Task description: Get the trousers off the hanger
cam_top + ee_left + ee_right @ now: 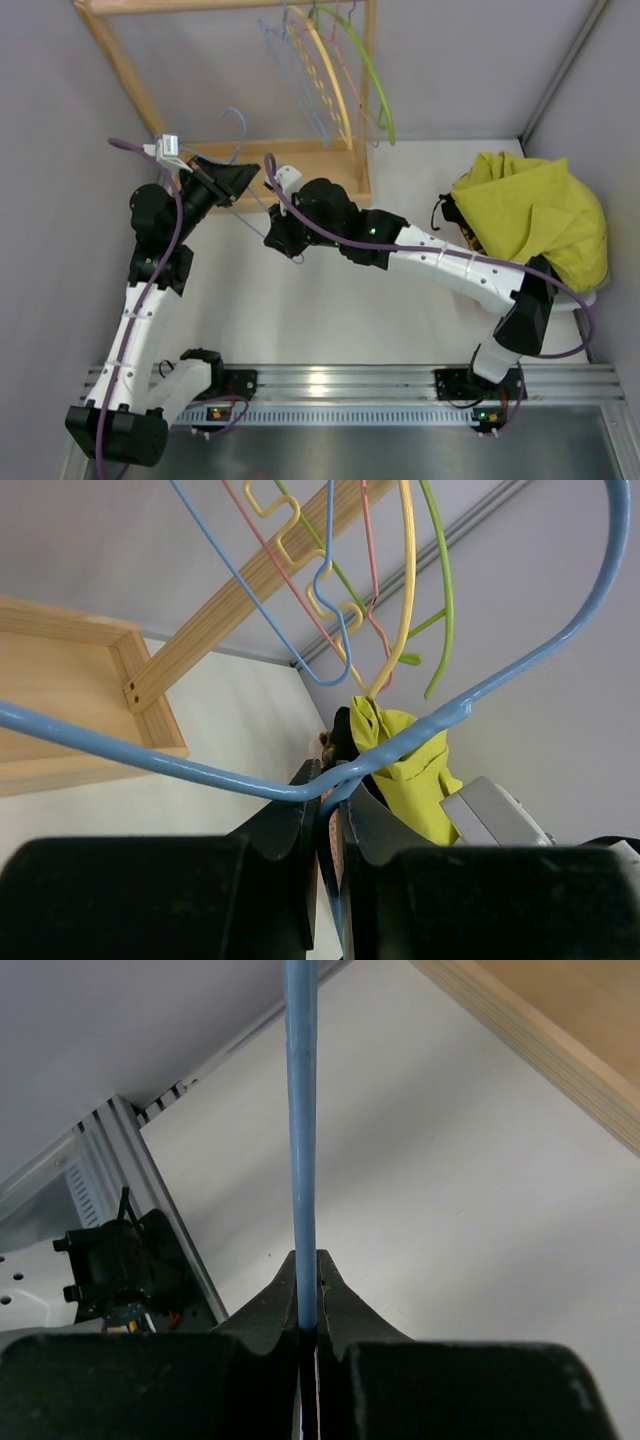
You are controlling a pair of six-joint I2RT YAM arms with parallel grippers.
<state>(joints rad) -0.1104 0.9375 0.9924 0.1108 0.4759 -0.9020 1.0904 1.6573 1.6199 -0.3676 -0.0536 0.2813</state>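
The trousers [530,215] lie bunched in one mustard heap at the tabletop's [330,310] right edge, over a white rim [585,298] that only partly shows – whether that is a basket cannot be told. They are well apart from the hanger [150,760].

The hanger is one thin blue wire held over the far left of the tabletop, just in front of the wooden rack [300,150], with its hook toward the rack. Both grippers are at it: the left gripper [330,780] is slightly open around a bend in the wire, and the right gripper [308,1260] is clamped tight on a straight run that leads away from its jaws.

On the rack's rail hang hangers in four colours – blue, yellow, pink, green.
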